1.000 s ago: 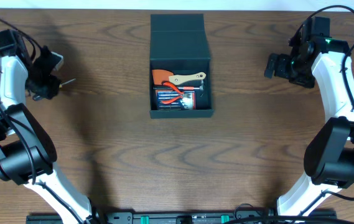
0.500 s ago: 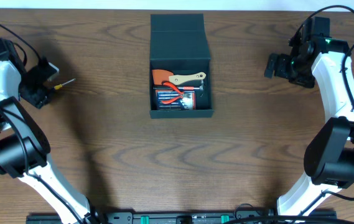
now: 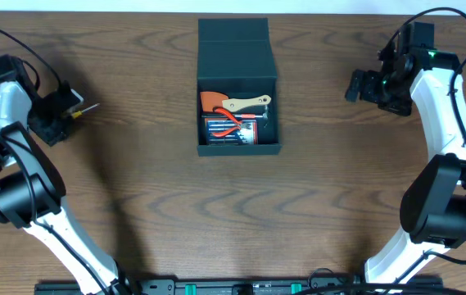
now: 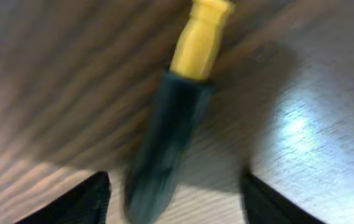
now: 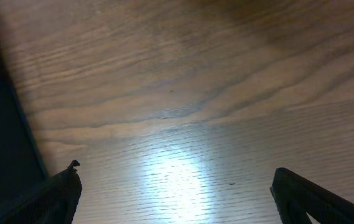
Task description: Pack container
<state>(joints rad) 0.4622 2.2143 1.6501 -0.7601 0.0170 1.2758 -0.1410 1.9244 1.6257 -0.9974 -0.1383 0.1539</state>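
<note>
The container [image 3: 237,57] is a dark teal-black square box at the table's far middle, with its flap lid folded back. Inside lie a wooden-handled tool [image 3: 247,103], red-handled pliers [image 3: 231,124] and other tools. At the far left a screwdriver [image 3: 82,110] with a black and yellow handle lies on the table. My left gripper [image 3: 62,111] is open around its handle [image 4: 167,137], one finger [image 4: 86,202] on each side, not touching. My right gripper [image 3: 357,85] is open and empty over bare wood [image 5: 175,180], to the right of the container.
The wooden table [image 3: 216,213] runs under both arms. In the right wrist view a dark teal wall [image 5: 2,137] fills the left edge. The table's far edge lies just behind the container's lid.
My left gripper has shifted and turned slightly at the screwdriver, which stays on the table. The right arm has barely moved.
</note>
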